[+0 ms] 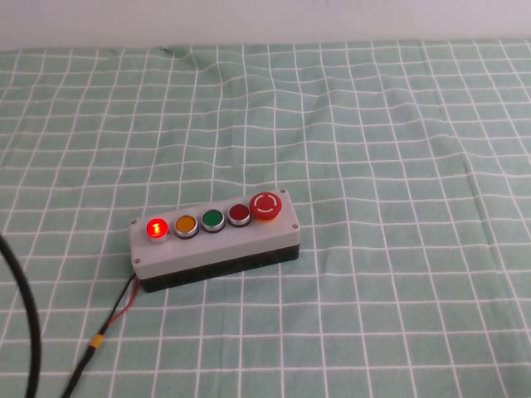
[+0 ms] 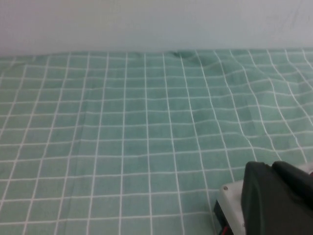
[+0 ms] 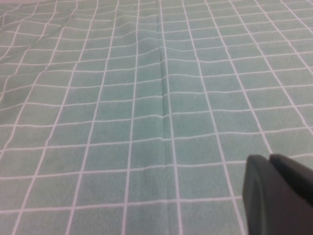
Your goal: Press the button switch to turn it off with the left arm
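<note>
Green cloth with a white grid (image 1: 373, 149) covers the desk up to a pale wall. Near the front left sits the grey rectangular plastic button box (image 1: 214, 242), its leftmost round button (image 1: 156, 228) lit red, then orange, green, dark red and a red mushroom button (image 1: 265, 206). Black cable (image 1: 25, 315) is cut off at the edge. Left hand (image 2: 279, 200) shows only a dark finger just beside the box corner; right hand (image 3: 279, 196) hangs over bare cloth. Both are clenched.

The lit red button (image 1: 156, 228) at the left end of the switch box (image 1: 214, 239) showed a glowing mark like a "1". The red mushroom button (image 1: 265, 206) at its right end bore white curved arrows.
</note>
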Available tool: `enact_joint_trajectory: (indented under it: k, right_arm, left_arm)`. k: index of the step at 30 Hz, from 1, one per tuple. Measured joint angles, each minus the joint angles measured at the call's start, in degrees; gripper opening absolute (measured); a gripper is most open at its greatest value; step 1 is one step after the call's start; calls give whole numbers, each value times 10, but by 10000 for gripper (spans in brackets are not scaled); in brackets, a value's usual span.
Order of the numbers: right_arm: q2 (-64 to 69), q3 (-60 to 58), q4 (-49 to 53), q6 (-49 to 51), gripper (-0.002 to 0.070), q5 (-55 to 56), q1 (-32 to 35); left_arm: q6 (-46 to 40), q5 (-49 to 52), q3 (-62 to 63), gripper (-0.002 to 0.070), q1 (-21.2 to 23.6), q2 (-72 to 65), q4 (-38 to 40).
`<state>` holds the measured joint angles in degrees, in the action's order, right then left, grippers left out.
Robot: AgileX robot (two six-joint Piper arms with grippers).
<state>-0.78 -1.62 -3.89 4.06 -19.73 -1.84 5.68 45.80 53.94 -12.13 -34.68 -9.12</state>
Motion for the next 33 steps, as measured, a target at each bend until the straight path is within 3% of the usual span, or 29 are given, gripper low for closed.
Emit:
enact_joint_trajectory:
  k: [11, 19, 33]
  right_arm:
    - [0, 0, 0, 0, -16, 0, 0]
    - [0, 0, 0, 0, -16, 0, 0]
    - [0, 0, 0, 0, -16, 0, 0]
  left_arm:
    - [-77, 33, 7, -4, 0, -140, 50]
    - [-194, 77, 71, -4, 0, -285, 172]
    - [-205, 139, 154, -4, -21, -463, 182]
